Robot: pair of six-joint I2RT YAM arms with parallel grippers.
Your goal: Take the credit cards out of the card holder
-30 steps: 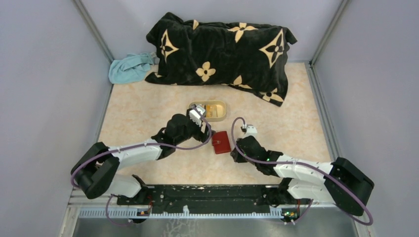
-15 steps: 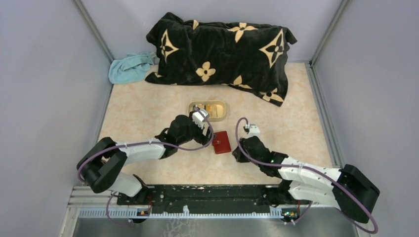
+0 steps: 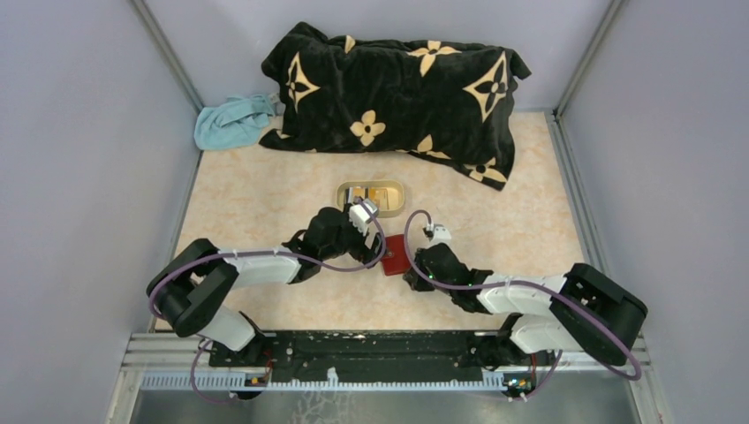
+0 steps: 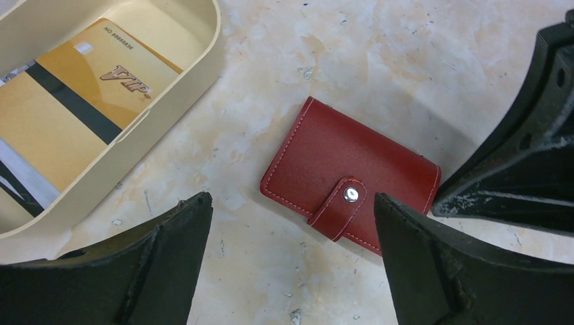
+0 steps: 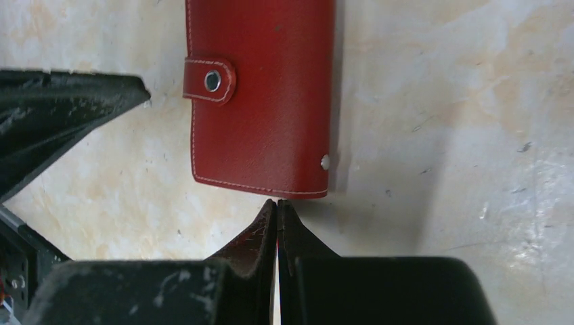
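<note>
The right gripper (image 5: 277, 203) has advanced left to the card holder (image 4: 348, 186) (snapped closed, flat on the tabletop (image 4: 406, 68)); jaws shut, empty. The left gripper (image 4: 291, 203) hangs above it, jaws wide, empty.

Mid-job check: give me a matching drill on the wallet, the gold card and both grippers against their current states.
1. dark red leather snap wallet
2. gold plastic VIP card
3. left gripper
4. right gripper

A. jaws shut
B. lying in beige oval tray
C. jaws wide open
D. snapped closed, flat on pale marbled table

Pairs: 1-D, 2-B, 3-C, 4-A
</note>
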